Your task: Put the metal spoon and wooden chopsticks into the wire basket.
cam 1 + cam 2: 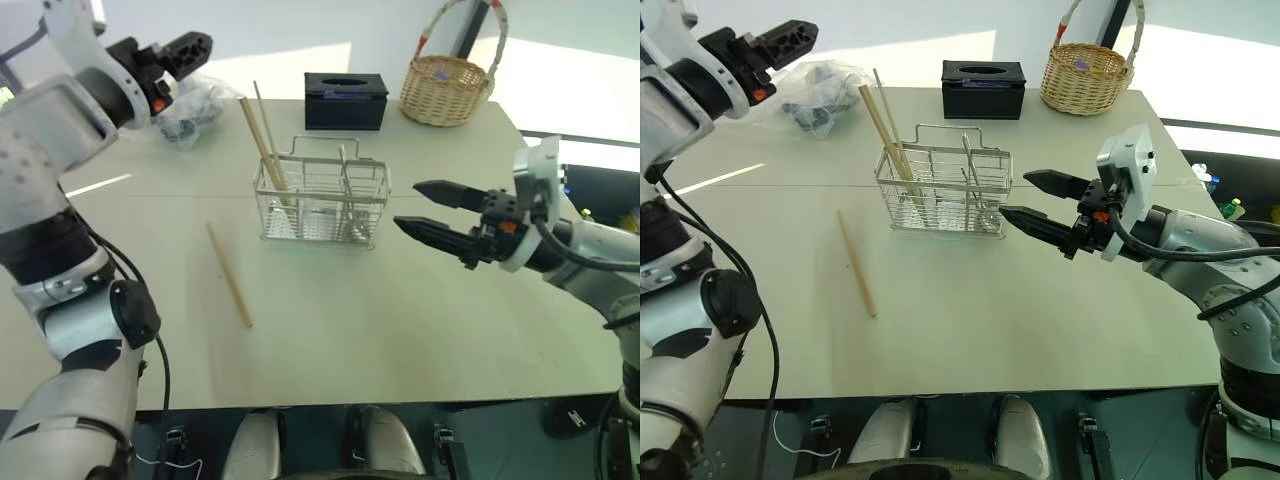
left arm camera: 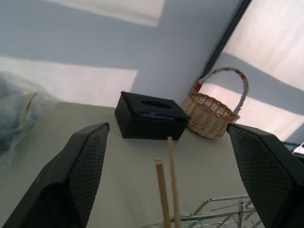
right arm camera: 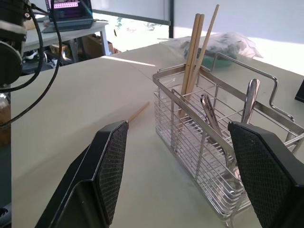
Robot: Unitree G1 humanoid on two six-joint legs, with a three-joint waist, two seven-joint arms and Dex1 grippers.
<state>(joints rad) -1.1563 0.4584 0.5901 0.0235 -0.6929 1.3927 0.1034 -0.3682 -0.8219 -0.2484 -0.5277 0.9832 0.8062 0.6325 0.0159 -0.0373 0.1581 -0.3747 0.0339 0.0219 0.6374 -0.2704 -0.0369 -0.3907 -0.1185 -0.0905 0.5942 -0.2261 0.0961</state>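
The wire basket [image 1: 322,205] stands mid-table. Wooden chopsticks [image 1: 262,140] lean upright in its left end compartment, their tips well above the rim [image 3: 197,45]. Another chopstick [image 1: 229,275] lies flat on the table to the front left of the basket. The metal spoon [image 3: 250,97] stands handle-up inside the basket, beside another metal utensil. My left gripper [image 1: 195,48] is raised high at the far left, open and empty, looking over the chopstick tips [image 2: 164,164]. My right gripper [image 1: 408,205] hovers just right of the basket, open with nothing between its fingers.
A black tissue box [image 1: 346,100] sits behind the wire basket. A round wicker basket [image 1: 446,88] with a tall handle stands at the back right. A crumpled plastic bag [image 1: 195,105] lies at the back left. The table's front edge [image 1: 330,405] is near me.
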